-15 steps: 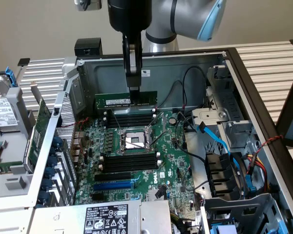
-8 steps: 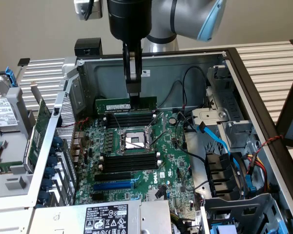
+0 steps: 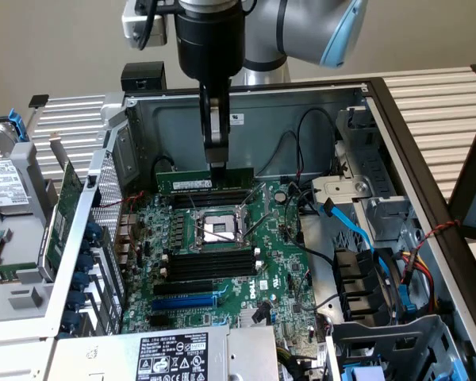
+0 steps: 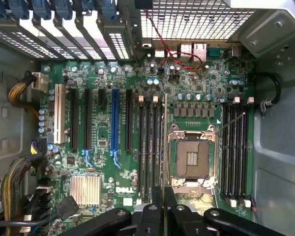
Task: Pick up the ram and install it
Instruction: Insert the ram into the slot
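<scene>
In the exterior view my gripper (image 3: pixel 216 159) reaches down into the open computer case and is shut on the ram (image 3: pixel 192 180). The ram is a long green stick with a white label, held level on its edge. It hangs just above the black memory slots (image 3: pixel 210 198) on the far side of the CPU socket (image 3: pixel 215 229). In the wrist view the ram (image 4: pixel 165 142) shows edge-on as a thin line running out from my gripper (image 4: pixel 163 209). That line lies between the black memory slots (image 4: pixel 150 147) and the CPU socket (image 4: pixel 192 158).
More black memory slots (image 3: pixel 206 266) and a long blue slot (image 3: pixel 184 302) lie on the near side of the socket. A large green expansion card (image 3: pixel 62 218) stands at the exterior view's left. Cables (image 3: pixel 357 230) and drive bays (image 3: pixel 373 286) crowd the exterior view's right.
</scene>
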You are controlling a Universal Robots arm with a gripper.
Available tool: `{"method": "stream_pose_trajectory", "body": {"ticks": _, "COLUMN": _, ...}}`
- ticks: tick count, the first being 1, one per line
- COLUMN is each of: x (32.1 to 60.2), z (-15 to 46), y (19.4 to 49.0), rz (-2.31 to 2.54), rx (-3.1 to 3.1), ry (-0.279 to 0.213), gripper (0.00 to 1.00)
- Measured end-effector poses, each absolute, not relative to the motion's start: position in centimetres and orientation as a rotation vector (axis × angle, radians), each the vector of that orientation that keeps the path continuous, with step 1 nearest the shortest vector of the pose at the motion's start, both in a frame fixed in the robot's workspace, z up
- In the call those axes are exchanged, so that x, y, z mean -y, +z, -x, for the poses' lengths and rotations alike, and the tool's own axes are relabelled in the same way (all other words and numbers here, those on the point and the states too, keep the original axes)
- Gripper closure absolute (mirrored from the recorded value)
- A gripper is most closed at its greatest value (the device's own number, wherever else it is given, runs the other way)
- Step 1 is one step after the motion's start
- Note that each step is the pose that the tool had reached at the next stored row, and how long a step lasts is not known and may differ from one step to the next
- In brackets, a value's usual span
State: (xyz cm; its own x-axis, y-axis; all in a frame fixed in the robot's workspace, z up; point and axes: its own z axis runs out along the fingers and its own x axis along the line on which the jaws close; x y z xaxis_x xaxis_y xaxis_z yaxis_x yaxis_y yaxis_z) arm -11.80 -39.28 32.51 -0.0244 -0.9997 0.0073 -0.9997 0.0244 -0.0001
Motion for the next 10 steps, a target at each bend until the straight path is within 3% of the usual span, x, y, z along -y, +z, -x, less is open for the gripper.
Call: {"method": "stream_pose_trajectory", "body": {"ticks": 10, "x": 39.2, "z": 12.0, "y": 30.7, "rz": -2.189, "rx": 2.243, "ry": 0.011, "gripper": 0.87}}
